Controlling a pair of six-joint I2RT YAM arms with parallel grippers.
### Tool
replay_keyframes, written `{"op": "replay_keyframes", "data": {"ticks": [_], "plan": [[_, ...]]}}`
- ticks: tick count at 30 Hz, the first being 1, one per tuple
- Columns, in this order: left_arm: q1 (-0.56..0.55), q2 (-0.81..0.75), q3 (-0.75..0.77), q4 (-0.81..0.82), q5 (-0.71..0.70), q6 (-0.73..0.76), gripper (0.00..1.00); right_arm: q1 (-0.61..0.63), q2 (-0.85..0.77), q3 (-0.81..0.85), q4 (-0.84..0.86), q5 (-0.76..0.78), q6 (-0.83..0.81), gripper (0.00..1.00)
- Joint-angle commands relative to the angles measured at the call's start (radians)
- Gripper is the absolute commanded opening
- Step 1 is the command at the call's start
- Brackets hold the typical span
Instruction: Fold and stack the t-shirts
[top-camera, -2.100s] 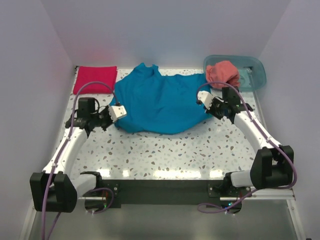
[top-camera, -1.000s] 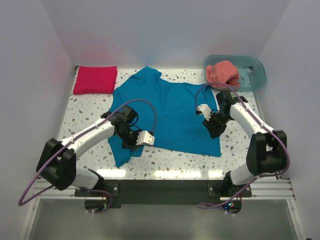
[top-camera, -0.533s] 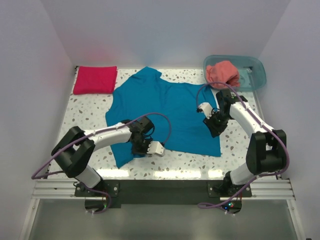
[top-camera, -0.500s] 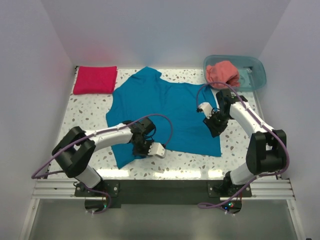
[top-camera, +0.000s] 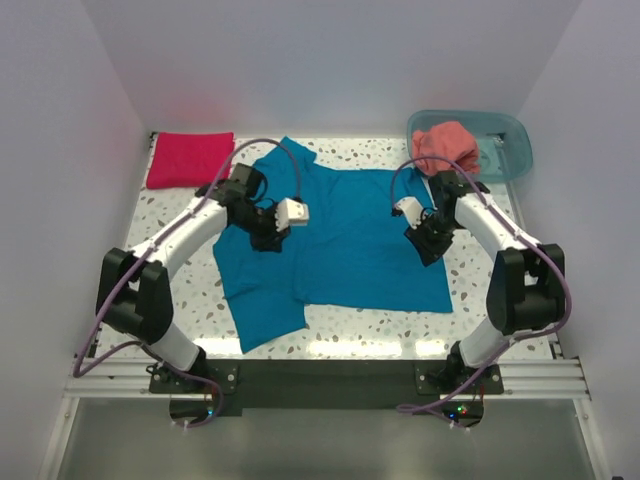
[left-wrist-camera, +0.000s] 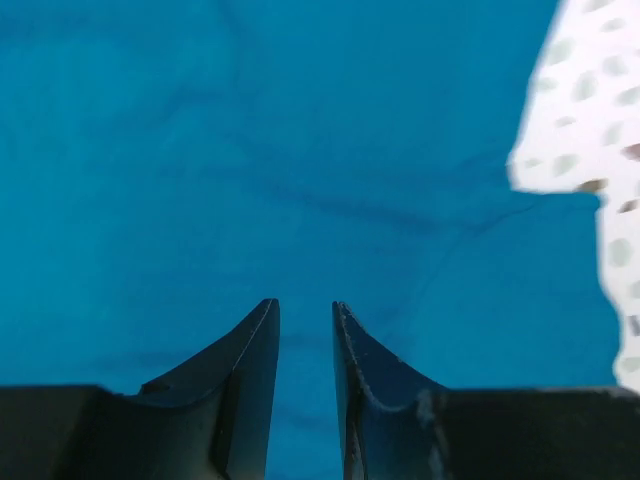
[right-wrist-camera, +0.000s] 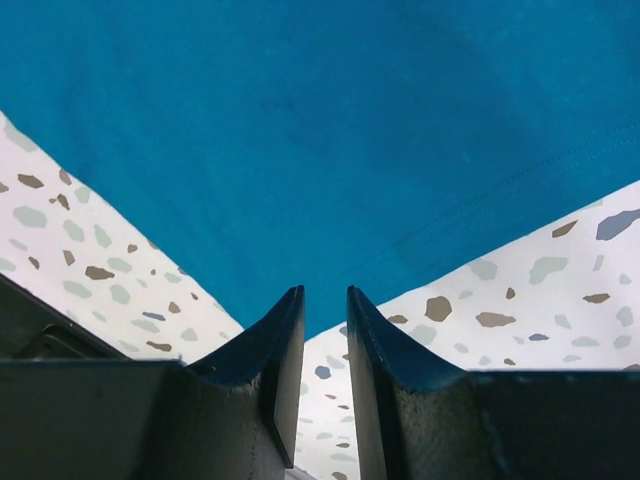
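While the folded crimson-magenta cloth t-shirt (top-camera: 190, 160) lies in the far left corner of the speckled tabletop (top-camera: 470, 280) and the crumpled salmon-coral t-shirt (top-camera: 445, 145) sits in the translucent teal plastic tub (top-camera: 505, 150) at the far right corner, we judge the step in hand to be laying out the teal-blue cloth t-shirt (top-camera: 350, 240), spread across the middle. Our left gripper (left-wrist-camera: 305, 310) hangs over its left half and our right gripper (right-wrist-camera: 325, 295) over its right edge, each with jaws slightly apart and nothing between them. Next we would need to pinch an edge, probably the loose flap at the near left, and fold it inward.
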Motion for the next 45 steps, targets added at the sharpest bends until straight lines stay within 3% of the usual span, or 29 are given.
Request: {"op": "replay_keyframes", "data": {"ticks": [1, 5, 16, 24, 31, 38, 42, 45], "plan": [[0.115, 0.05, 0.016, -0.011, -0.076, -0.042, 0.32, 0.001, 0.035, 0.038, 0.034, 0.04, 0.029, 0.27], [0.222, 0.101, -0.013, 0.034, -0.136, -0.052, 0.32, 0.007, 0.085, 0.028, 0.073, 0.073, 0.042, 0.26], [0.258, 0.015, -0.341, 0.094, -0.28, -0.022, 0.3, 0.024, 0.148, -0.163, 0.192, 0.198, -0.013, 0.25], [0.244, -0.126, -0.503, -0.033, -0.253, 0.056, 0.29, 0.047, 0.063, -0.206, 0.033, 0.139, -0.091, 0.26], [0.236, -0.166, -0.475, -0.164, -0.204, 0.109, 0.32, 0.059, 0.05, -0.125, -0.208, -0.028, -0.169, 0.29], [0.243, -0.137, -0.215, -0.212, -0.075, 0.101, 0.36, -0.045, 0.076, 0.132, -0.141, -0.191, -0.004, 0.3], [0.243, -0.101, -0.179, -0.1, -0.084, 0.011, 0.38, -0.044, 0.111, 0.166, 0.008, -0.142, 0.067, 0.31], [0.244, -0.059, -0.191, -0.037, -0.112, -0.039, 0.38, -0.031, 0.188, 0.191, 0.007, -0.07, 0.072, 0.29]]}}
